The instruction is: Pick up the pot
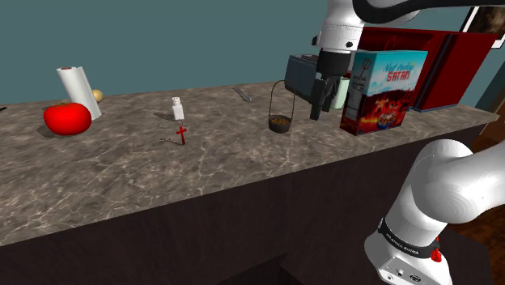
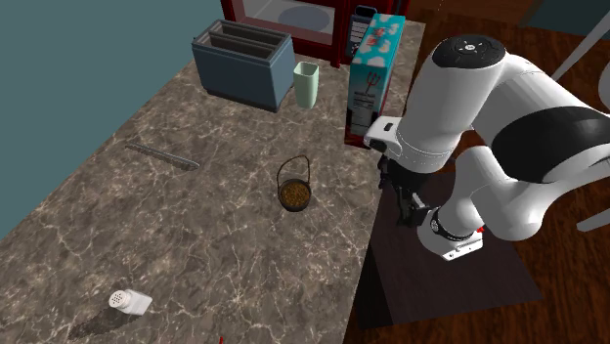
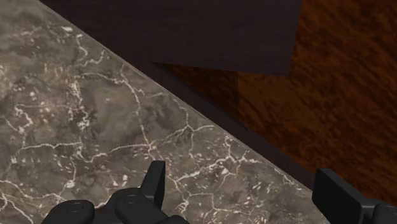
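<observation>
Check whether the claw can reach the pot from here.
Probably yes: the open claw hangs near the counter edge, with bare marble between it and the pot; the cereal box stands aside.

I see my gripper (image 3: 242, 185) with fingers standing well apart | veined marble counter (image 3: 95, 127) beneath, edge running diagonally | past it: wooden floor (image 3: 347, 95), dark panel (image 3: 222, 32)

Bare worktop (image 2: 196, 244) lies all round the pot (image 2: 294, 195), open to the front edge. The cereal box (image 2: 374, 78) stands at that edge; toaster (image 2: 242, 64) and cup (image 2: 307, 85) crowd the end beyond it.
</observation>
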You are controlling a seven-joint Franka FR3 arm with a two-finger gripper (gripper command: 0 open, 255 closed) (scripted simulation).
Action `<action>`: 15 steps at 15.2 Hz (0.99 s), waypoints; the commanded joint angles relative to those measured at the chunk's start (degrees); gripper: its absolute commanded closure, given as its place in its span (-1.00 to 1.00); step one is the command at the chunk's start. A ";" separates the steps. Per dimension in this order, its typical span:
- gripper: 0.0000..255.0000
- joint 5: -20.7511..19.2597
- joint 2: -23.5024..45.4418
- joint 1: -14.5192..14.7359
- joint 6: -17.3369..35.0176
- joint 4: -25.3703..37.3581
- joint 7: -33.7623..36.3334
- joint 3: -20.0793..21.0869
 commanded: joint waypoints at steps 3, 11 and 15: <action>-1.00 -1.83 3.46 -0.20 0.47 2.92 -3.60 -1.95; -1.00 -6.54 18.36 0.10 1.11 17.49 -17.31 -8.55; -1.00 -7.33 26.37 0.49 0.41 26.57 -23.99 -11.17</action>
